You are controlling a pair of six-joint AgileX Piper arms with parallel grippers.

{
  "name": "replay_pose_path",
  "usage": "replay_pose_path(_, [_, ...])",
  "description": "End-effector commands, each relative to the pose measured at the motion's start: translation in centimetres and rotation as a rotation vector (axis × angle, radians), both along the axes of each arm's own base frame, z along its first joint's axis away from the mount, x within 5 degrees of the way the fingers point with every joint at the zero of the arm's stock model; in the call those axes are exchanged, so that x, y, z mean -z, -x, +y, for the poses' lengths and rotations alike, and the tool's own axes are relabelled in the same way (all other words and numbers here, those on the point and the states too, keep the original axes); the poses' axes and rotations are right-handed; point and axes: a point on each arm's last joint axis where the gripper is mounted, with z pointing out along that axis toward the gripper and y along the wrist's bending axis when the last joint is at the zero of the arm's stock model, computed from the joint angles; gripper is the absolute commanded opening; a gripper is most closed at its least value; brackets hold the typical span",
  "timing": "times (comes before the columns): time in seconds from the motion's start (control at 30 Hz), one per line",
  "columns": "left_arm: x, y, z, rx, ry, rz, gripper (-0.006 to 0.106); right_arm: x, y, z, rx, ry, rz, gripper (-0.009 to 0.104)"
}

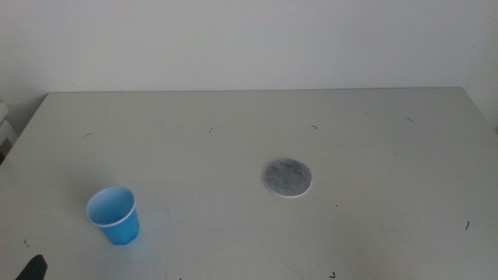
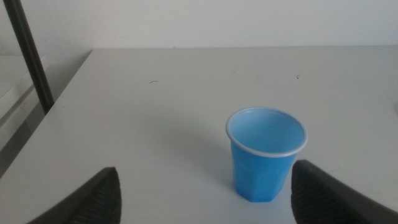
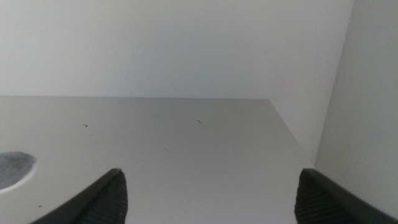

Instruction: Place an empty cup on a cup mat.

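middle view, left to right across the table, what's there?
left gripper tip at the bottom edge → the cup, upright → the cup mat, bare and apart from the cup. The right gripper is out of this view.

You are looking across a pale grey-white bench (image 1: 233,148) with a matte top, speckled with a few small dark flecks and scratches. Behind its far edge stands a plain white wall (image 1: 249,39), evenly lit with soft, diffuse light and only faint shadows. Off the bench's left edge, a dark slanted post (image 2: 28,53) rises. At the bench's right end, a second white wall (image 3: 367,93) meets the back wall at a corner.
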Motion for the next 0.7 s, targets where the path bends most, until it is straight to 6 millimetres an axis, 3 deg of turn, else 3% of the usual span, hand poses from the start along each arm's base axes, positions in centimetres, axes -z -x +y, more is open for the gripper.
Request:
replay_pose_path(0.0, [-1.4, 0.1, -0.2, 0.018, 0.029, -0.102, 0.104, -1.2, 0.2, 0.0, -0.003, 0.023, -0.108, 0.094])
replay_pose_path(0.27, [-5.1, 0.9, 0.1, -0.002, 0.03, -0.095, 0.104, -1.2, 0.2, 0.0, -0.003, 0.023, -0.108, 0.094])
replay_pose_path(0.67, [-13.1, 0.5, 0.3, -0.028, 0.038, 0.021, 0.104, -1.2, 0.2, 0.0, -0.003, 0.023, -0.108, 0.094])
